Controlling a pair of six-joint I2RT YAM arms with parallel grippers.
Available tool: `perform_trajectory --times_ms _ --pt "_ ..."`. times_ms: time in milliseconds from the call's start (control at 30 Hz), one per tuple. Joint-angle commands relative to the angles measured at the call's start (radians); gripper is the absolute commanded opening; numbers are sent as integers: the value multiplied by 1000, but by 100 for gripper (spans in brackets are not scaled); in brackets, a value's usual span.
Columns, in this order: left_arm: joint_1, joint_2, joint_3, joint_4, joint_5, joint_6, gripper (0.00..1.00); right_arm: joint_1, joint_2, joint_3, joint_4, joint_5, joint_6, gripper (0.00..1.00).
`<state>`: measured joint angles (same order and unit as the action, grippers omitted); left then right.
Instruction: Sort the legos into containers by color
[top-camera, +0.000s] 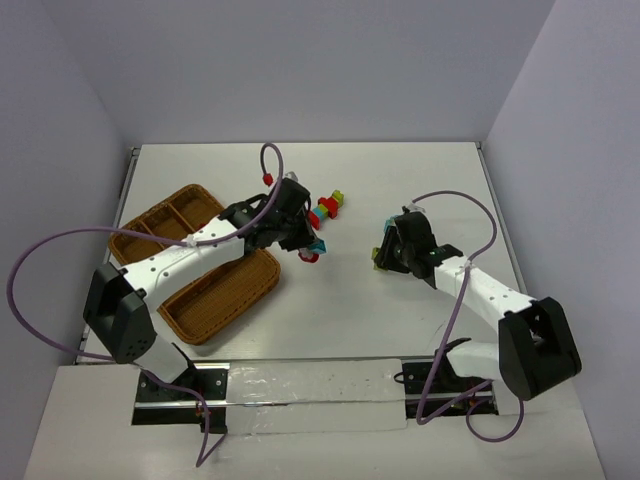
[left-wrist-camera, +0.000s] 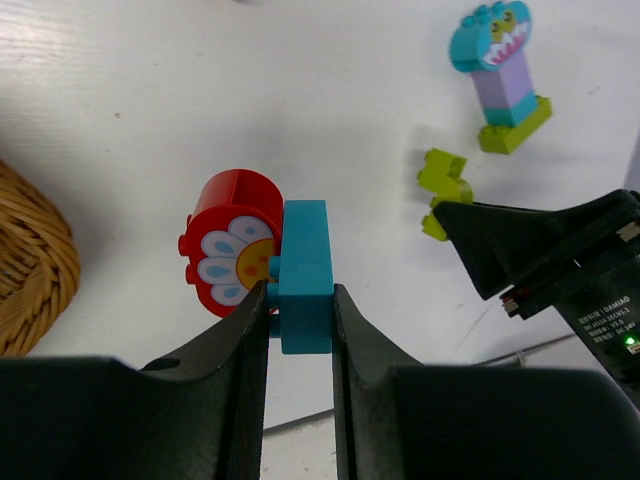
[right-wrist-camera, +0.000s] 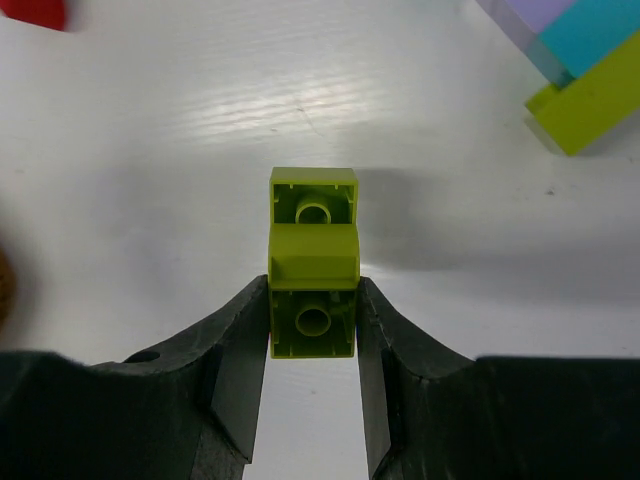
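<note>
My left gripper (left-wrist-camera: 301, 312) is shut on a teal brick (left-wrist-camera: 304, 270) joined to a red round flower-print piece (left-wrist-camera: 230, 240), held over the table right of the wicker tray (top-camera: 190, 262); in the top view the pair (top-camera: 312, 251) shows at the fingertips. My right gripper (right-wrist-camera: 312, 318) is shut on a lime-green brick (right-wrist-camera: 313, 260), seen in the top view at the table's right middle (top-camera: 381, 257). A multicoloured stack (top-camera: 326, 208) of red, teal and green lies beyond the left gripper; another, of teal, purple and green, shows in the left wrist view (left-wrist-camera: 500, 75).
The tray's compartments (top-camera: 160, 220) lie left of the left arm. The tray's edge (left-wrist-camera: 30, 260) shows at the left of the left wrist view. The right gripper's body (left-wrist-camera: 560, 260) and its green brick (left-wrist-camera: 445, 185) show there too.
</note>
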<state>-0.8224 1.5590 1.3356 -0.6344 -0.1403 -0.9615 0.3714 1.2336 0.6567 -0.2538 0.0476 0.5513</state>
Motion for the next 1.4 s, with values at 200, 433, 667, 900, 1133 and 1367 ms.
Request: perform_trajectory --times_ms 200,433,667,900,1133,1367 --pt "-16 163 82 -108 -97 -2 0 10 93 62 -45 107 -31 87" --pt "-18 277 153 -122 -84 37 8 11 -6 84 -85 130 -28 91" --pt "-34 354 189 -85 -27 21 72 11 -140 107 -131 163 -19 91" --pt "-42 342 294 -108 -9 15 94 13 -224 129 -152 150 -21 90" --pt "73 129 273 -224 -128 10 93 103 -185 146 -109 38 -74 89" --pt "293 -117 82 -231 -125 -2 93 378 34 291 -111 142 -121 90"
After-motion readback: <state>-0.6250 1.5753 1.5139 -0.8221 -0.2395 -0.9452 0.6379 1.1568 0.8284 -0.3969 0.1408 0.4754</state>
